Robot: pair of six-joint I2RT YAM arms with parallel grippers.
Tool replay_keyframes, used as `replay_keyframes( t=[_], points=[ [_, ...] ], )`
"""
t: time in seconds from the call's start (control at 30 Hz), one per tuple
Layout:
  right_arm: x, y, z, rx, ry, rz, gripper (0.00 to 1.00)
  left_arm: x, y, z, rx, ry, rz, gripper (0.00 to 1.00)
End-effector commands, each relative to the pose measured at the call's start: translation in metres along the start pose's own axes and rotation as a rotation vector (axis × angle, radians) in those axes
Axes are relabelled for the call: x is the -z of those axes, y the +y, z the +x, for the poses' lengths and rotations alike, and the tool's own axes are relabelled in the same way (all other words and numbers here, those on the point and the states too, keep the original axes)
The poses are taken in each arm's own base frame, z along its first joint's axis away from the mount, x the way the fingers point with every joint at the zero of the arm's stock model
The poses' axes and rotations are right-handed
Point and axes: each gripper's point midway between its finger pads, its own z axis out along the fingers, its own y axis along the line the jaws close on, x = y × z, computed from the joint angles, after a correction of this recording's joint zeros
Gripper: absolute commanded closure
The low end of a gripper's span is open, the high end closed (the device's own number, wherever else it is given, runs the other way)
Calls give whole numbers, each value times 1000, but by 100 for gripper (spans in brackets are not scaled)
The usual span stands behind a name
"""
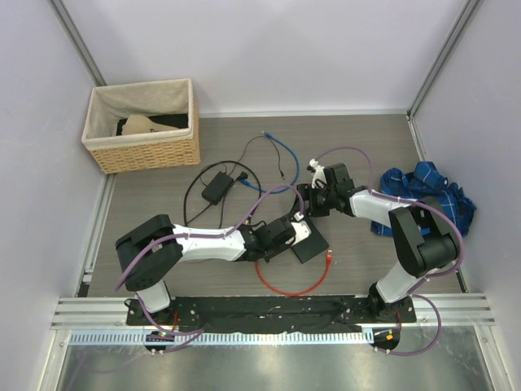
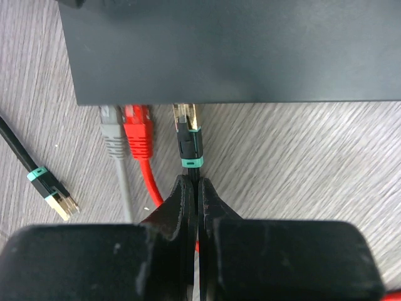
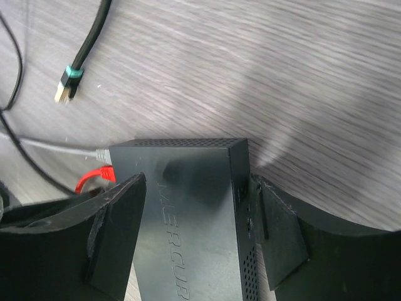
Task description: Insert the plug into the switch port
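Note:
The switch (image 1: 313, 244) is a flat dark box lying mid-table. In the left wrist view its port edge (image 2: 232, 94) faces me. A black plug with a teal band (image 2: 188, 141) has its gold tip at a port opening, right of a red plug (image 2: 138, 128) and a grey plug (image 2: 113, 135) that sit in ports. My left gripper (image 2: 192, 182) is shut on the black cable just behind the plug; it also shows in the top view (image 1: 295, 230). My right gripper (image 3: 199, 182) clamps the switch (image 3: 188, 232) from both sides; it also shows in the top view (image 1: 308, 204).
The black cable's other plug (image 2: 53, 197) lies loose on the table, and also shows in the right wrist view (image 3: 66, 84). A red cable loop (image 1: 285, 289) lies near the front. A black power brick (image 1: 216, 187), a blue cable (image 1: 281, 147), a wicker basket (image 1: 142, 126) and blue cloth (image 1: 423, 195) lie around.

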Motion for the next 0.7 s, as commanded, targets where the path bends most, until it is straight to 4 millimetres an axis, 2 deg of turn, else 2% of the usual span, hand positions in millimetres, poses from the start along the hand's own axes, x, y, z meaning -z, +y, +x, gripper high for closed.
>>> replay_keyframes(
  t=[0.0, 0.17, 0.33, 0.47, 0.67],
  points=[
    [-5, 17, 49, -28, 189, -99, 27, 6, 15, -27, -26, -123, -4, 100],
    [-8, 17, 44, -48, 187, -91, 27, 8, 18, -36, 11, -136, -5, 100],
    [-12, 18, 49, -88, 195, -46, 27, 4, 16, -45, 147, -126, -20, 100],
    [-15, 17, 63, -142, 207, -5, 27, 8, 12, -66, 254, -170, -8, 100],
    [-16, 27, 80, -192, 209, -11, 27, 24, 29, -99, 323, -257, -69, 100]
  ],
)
